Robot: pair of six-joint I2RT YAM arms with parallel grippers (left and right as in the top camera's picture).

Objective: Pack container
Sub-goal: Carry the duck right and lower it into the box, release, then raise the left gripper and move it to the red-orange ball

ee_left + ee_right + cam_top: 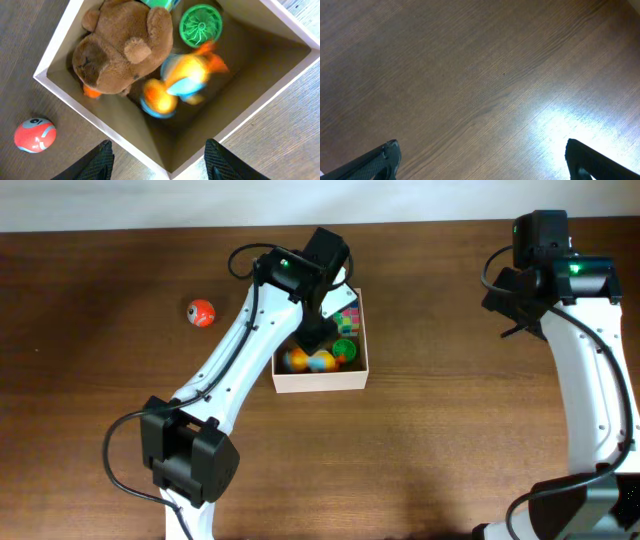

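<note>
Container sits at the centre of the table, holding a plush, a green disc and a blurred fish. Left gripper hangs over it, fingers spread and empty. Right gripper is spread over the table. Step in hand appears to be depositing; next move calls for reaching left to the ball. No legible writing

Matt cardboard container, plush bear, wood-grain table

Container white walls, tan inside. Bear brown. Fish toy orange and light blue. Disc green. Ball red with pale-blue marks. Table dark brown woodgrain.
</note>
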